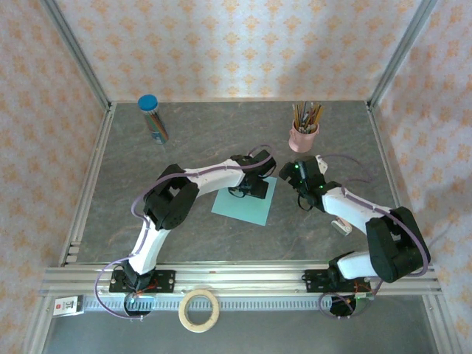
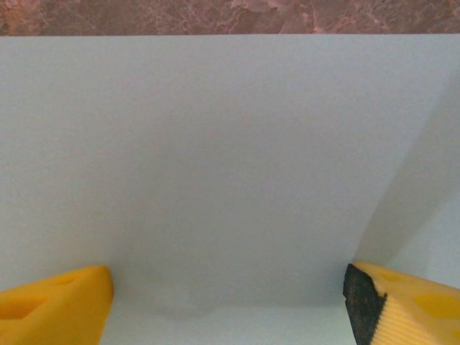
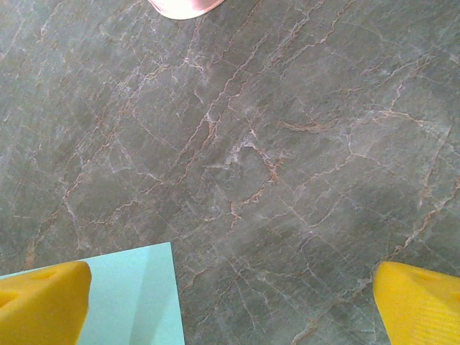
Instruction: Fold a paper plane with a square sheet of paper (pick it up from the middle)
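Paper sheet [image 1: 237, 209] beneath left tool [image 2: 226, 302]; cup [image 1: 303, 137] nearby.

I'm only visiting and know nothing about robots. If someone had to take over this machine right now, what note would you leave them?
Left pincer: open, jaws wide, low over the middle of the square sheet of paper. I cannot tell whether it touches the sheet.
Right pincer: open, holding nothing, over bare table beside the sheet's far right corner.
Sheet: flat on the table between the two arms, no fold visible.
Done: left arm is in place for the pickup.
Left: grip the sheet at its middle, lift it, then make every fold of the plane.
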